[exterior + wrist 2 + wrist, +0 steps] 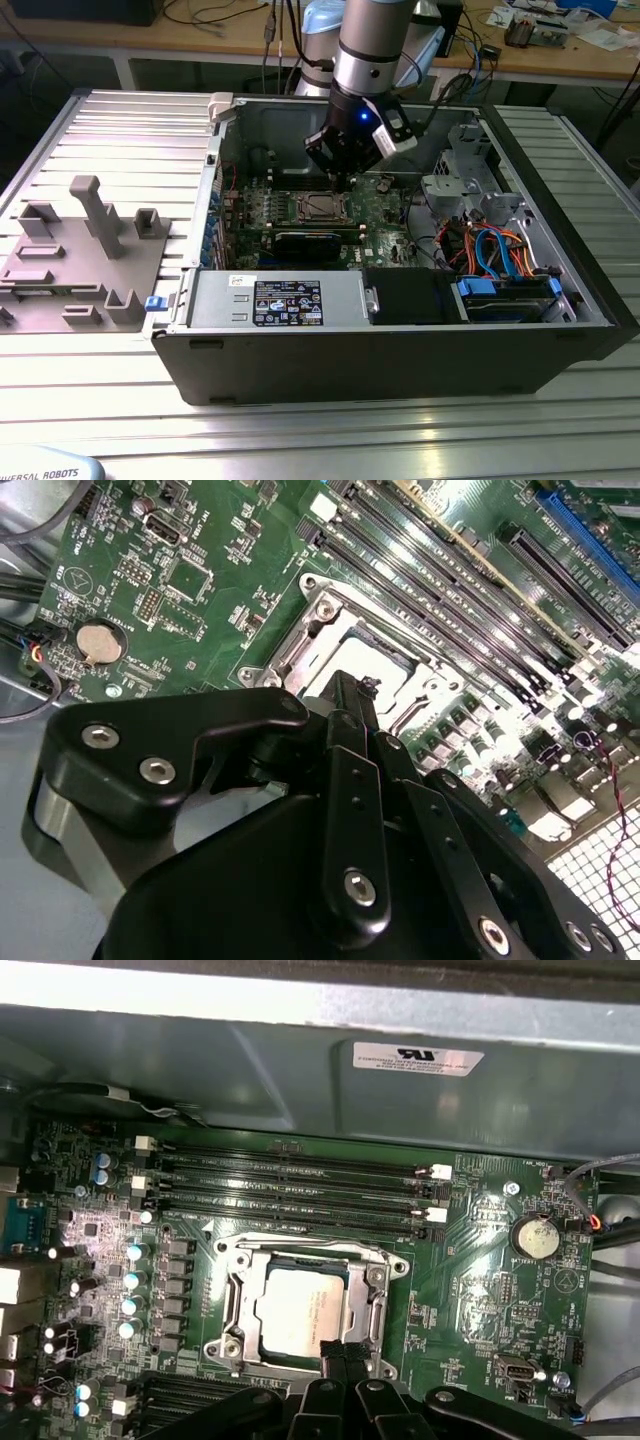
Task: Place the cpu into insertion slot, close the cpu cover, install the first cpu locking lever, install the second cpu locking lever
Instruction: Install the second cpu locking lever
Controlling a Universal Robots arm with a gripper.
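Note:
The cpu (pixel 300 1310) lies flat in the insertion slot (pixel 322 208) on the green board, silvery top up. The cpu cover (pixel 236 1300) is down over it, its grey frame (pixel 300 648) framing the chip's edges. A thin wire lever (pixel 300 1244) runs along the socket's side nearest the memory slots. My gripper (pixel 338 1350) hangs just above the socket's edge, black fingers (pixel 350 740) pressed together and holding nothing. In the exterior view the gripper (pixel 338 183) is inside the open computer case, right over the socket.
Long black memory slots (pixel 290 1185) run beside the socket. A coin battery (pixel 535 1237) sits on the board. The case holds a power supply (pixel 275 300), a metal drive cage (pixel 470 185) and coloured cables (pixel 495 250). A grey fixture (pixel 85 250) stands on the table at the exterior view's left.

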